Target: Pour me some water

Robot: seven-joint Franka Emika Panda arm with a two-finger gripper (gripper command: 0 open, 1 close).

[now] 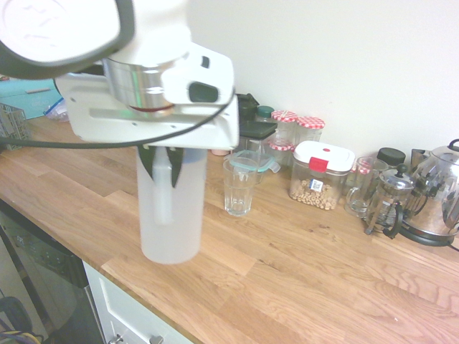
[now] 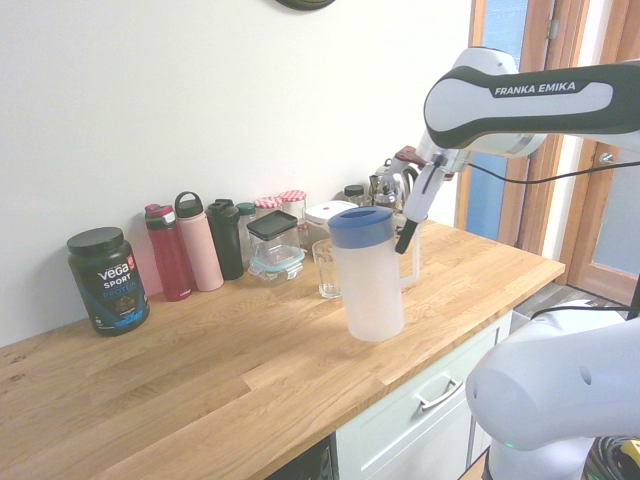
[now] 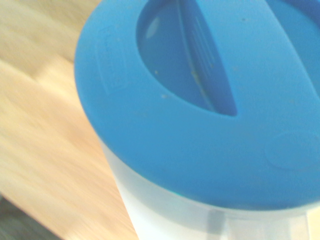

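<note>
Blue lid close up, frosted pitcher, wooden counter

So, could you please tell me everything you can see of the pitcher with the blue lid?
The pitcher is a tall cylinder of frosted white plastic with a round blue lid that has a recessed centre and a raised bar across it. A side handle runs down its body. It appears upright, at the wooden counter's front edge, near an empty drinking glass. The gripper, shut, is at the handle.
</note>
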